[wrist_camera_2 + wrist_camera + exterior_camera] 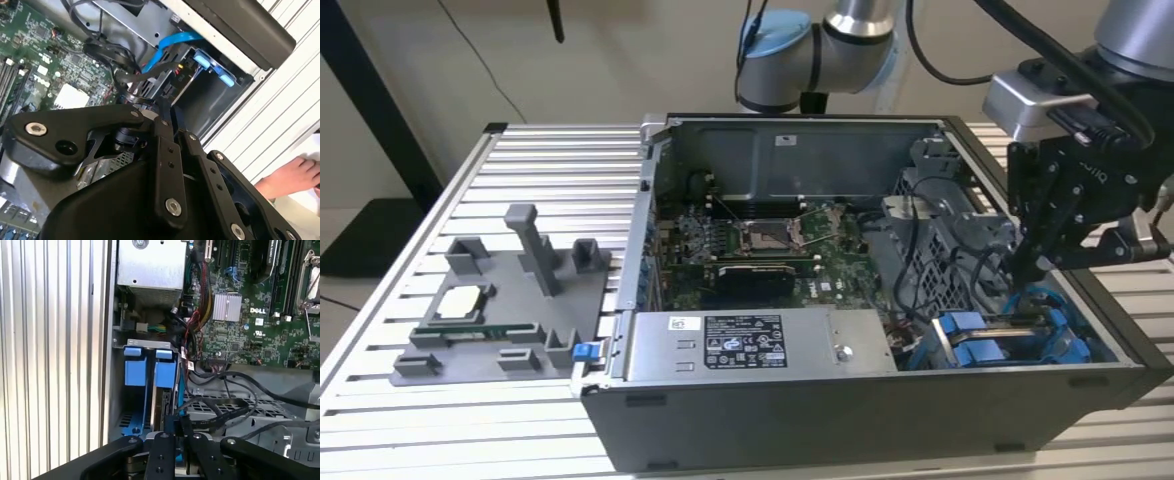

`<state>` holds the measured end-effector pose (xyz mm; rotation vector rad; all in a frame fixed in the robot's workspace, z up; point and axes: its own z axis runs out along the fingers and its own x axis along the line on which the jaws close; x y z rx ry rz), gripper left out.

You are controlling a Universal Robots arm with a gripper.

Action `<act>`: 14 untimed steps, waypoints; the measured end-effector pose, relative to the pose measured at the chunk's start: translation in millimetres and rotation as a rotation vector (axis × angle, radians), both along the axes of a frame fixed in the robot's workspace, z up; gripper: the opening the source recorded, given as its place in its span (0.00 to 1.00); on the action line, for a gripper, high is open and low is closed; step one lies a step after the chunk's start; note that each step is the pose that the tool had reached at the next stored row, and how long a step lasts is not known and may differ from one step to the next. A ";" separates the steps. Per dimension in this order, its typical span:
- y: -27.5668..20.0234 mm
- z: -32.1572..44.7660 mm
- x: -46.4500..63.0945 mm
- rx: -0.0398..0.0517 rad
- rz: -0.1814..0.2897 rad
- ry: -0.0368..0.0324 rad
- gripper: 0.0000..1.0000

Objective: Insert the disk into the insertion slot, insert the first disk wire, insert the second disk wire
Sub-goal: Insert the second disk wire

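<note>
An open case (854,400) lies on a slatted table (400,250), and the gripper (1023,272) reaches down into its near corner on the exterior view's right, just above the drive cage. There the disk (994,338) sits in the slot (1067,345), its blue carrier frame showing at the cage's mouth; in the first wrist view the frame's two blue tabs (150,371) stand side by side at the end of the bay (120,390), with the drive's dark edge running back toward the gripper (178,429). The fingers (176,426) are drawn close together on a black connector at the disk's edge, though how firmly they pinch it is hard to tell. Black wires (225,410) loop from that spot across the grey cage toward the motherboard (250,315). In the second wrist view a light blue cable (172,44) curves past the gripper's links (167,150) toward the disk's end. A silver box (761,345) with a sticker lies along the case's near wall to the left of the cage. A grey fixture (507,300) rests on the table at the left. A person's bare foot shows beyond the table's edge.
</note>
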<state>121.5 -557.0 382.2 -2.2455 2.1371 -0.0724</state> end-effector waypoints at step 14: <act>-5.2 -7.1 -5.5 -0.0114 -0.001 0.0033 0.00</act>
